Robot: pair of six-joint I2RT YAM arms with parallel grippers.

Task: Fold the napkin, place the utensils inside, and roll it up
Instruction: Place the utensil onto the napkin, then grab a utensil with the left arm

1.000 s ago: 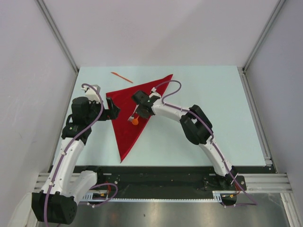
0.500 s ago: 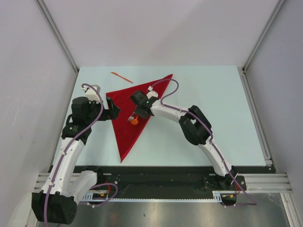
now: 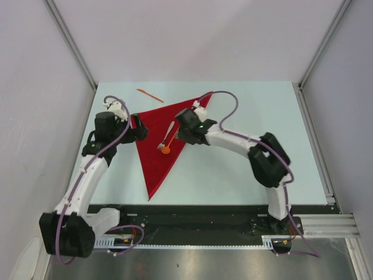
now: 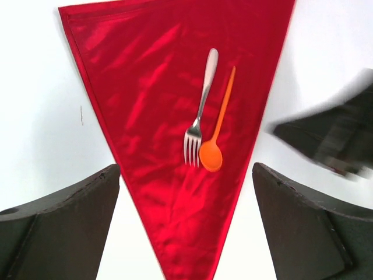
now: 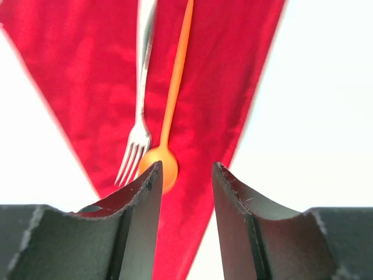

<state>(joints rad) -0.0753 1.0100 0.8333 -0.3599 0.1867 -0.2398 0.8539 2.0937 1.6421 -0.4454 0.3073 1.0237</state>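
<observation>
One napkin (image 3: 152,163) lay flat on the pale tabletop (image 3: 245,105), left of centre in the top view, folded into a single red triangle. Its short edge ran across the upper part, from a left corner up to a higher right corner, and its long axis ran downward to a sharp tip pointing at the lower edge of the frame.

There were three utensils. Two rested on the cloth: one silvery fork (image 3: 166,135) and one orange spoon (image 3: 166,149), side by side and nearly parallel, with handles toward the upper right and tines and bowl toward the lower left. The tines lay just beside the bowl. The third, one thin orange knife-like stick (image 3: 150,95), lay on the bare tabletop above the napkin's upper left corner, slanting from upper left to lower right, apart from the cloth.

The left tool (image 3: 136,128) hovered at the napkin's left corner, its fingers spread wide and holding nothing. The right tool (image 3: 183,132) sat over the napkin's right edge near the handles, its fingers parted by a narrow gap with nothing between them.
</observation>
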